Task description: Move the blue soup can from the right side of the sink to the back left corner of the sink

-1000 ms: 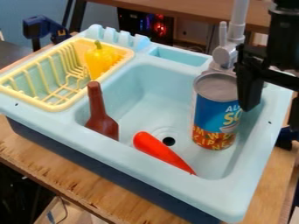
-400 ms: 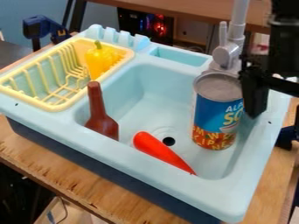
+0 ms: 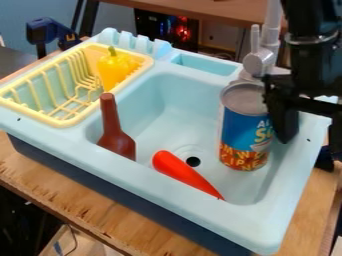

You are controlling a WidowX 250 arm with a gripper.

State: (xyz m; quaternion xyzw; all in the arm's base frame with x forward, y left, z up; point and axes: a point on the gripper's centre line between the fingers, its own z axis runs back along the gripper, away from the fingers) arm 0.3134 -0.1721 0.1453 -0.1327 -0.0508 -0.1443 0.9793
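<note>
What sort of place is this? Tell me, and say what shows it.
Probably a workshop or lab with a toy kitchen set up: a light blue toy sink with a faucet, a yellow dish rack, and a robot arm above, on a plywood table.

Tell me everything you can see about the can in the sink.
The can is a cylinder with a flat grey top and a rim around it. It looks like metal with a printed wrap: blue above, with white and yellow lettering, and orange-red with yellow letters below. It stands upright on the floor of the light blue sink, in front of the grey faucet. The black gripper covers part of its right side; whether they touch, I can't tell.
</note>
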